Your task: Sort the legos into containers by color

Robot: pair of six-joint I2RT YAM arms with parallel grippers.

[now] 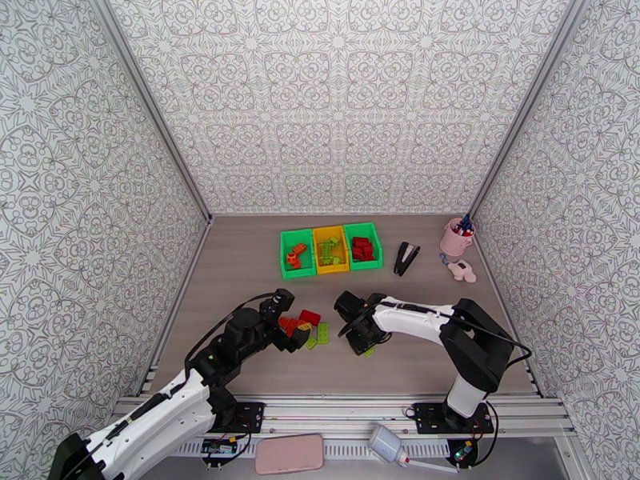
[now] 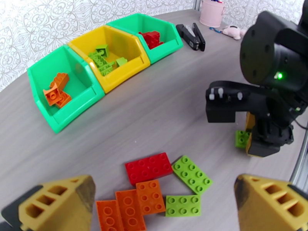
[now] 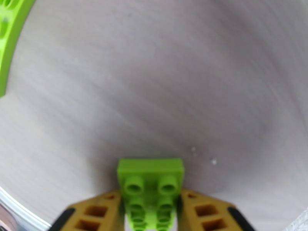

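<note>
The right gripper (image 1: 362,336) stands near the middle of the table (image 1: 240,274), toward its near edge, fingers pointing down. Its jaws are drawn in narrow on a small lime brick (image 3: 150,185), pads pressed to two opposite sides, studs facing the wrist camera. The brick sits low against the tabletop, and I cannot tell whether it is lifted yet. Gripping the sides leaves the bottom free, so the brick should fall cleanly when released.

The left gripper (image 1: 286,328) hangs wide open and holds nothing, just above the loose pile (image 2: 154,189) left of the right gripper. There a red plate (image 2: 148,168), two lime plates and some orange bricks lie flat and touching. Waiting there open probably keeps it ready for the next pick and out of the other arm's way.

The three joined bins stand near the far edge:
- left green bin (image 2: 46,70): orange bricks
- yellow bin (image 2: 127,70): lime bricks
- right green bin (image 2: 169,39): red bricks

The held brick belongs, by colour, in the yellow bin, well apart from it. A black stapler (image 2: 191,35) lies just beside the right green bin, clear of that path. Sorting looks roughly half done
</note>
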